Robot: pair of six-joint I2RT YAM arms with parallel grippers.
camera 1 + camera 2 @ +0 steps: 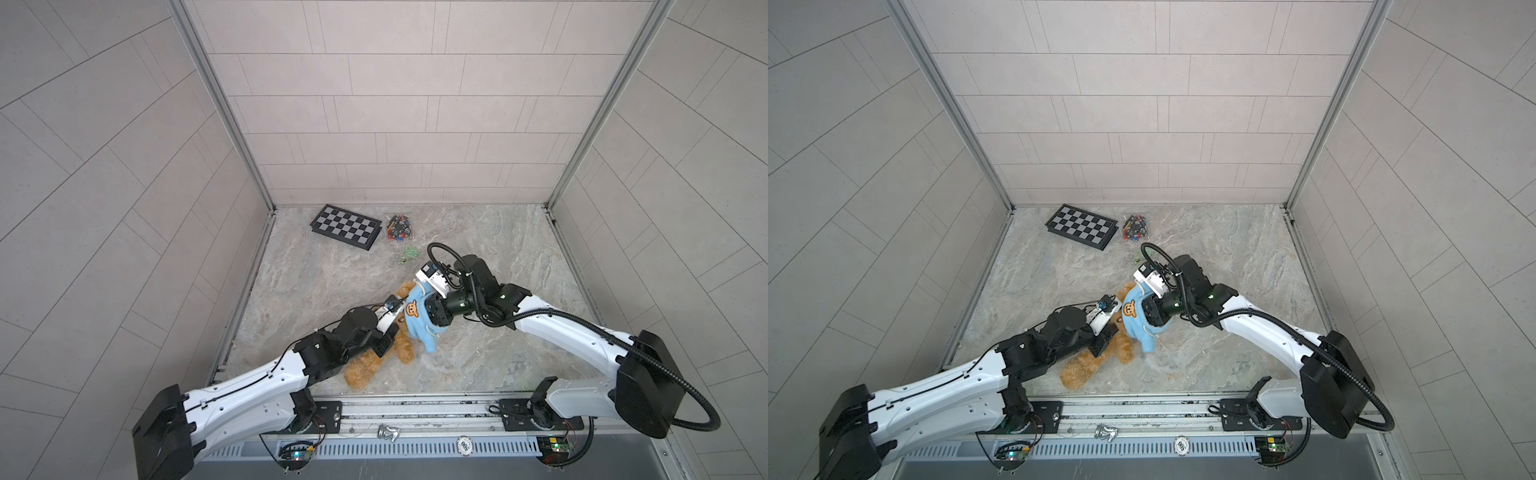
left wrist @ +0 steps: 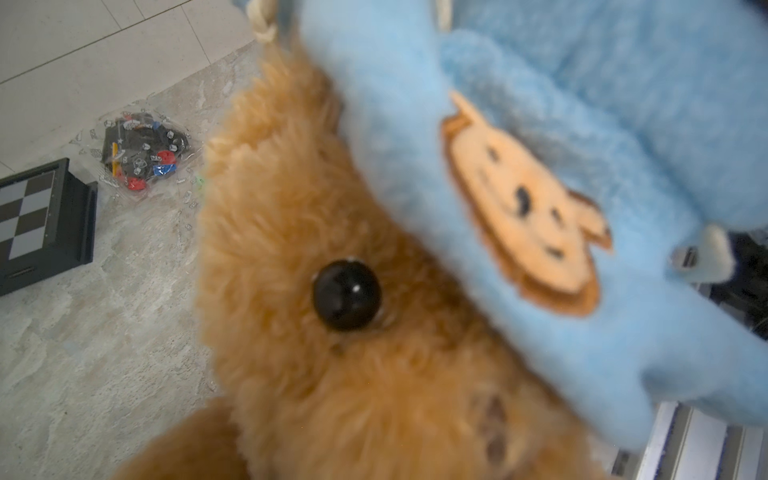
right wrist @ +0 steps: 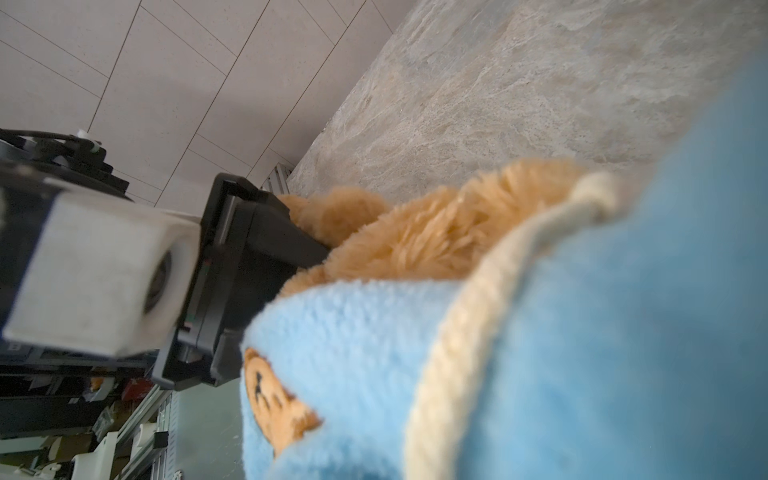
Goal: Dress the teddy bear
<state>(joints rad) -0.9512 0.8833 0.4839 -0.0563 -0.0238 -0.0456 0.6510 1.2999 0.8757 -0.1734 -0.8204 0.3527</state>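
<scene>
Teddy bear (image 1: 402, 345) lying diagonally, head rearward

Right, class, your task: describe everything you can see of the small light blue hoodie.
The hoodie looks like fluffy light blue fleece, with a tan cartoon bear-face patch and a cream cord along one edge. It is bunched and draped over the upper part of the teddy bear, which lies on the marbled table. One blue end reaches down beside the bear's leg. The right gripper presses into its side, with the fingertips hidden by fabric.
</scene>
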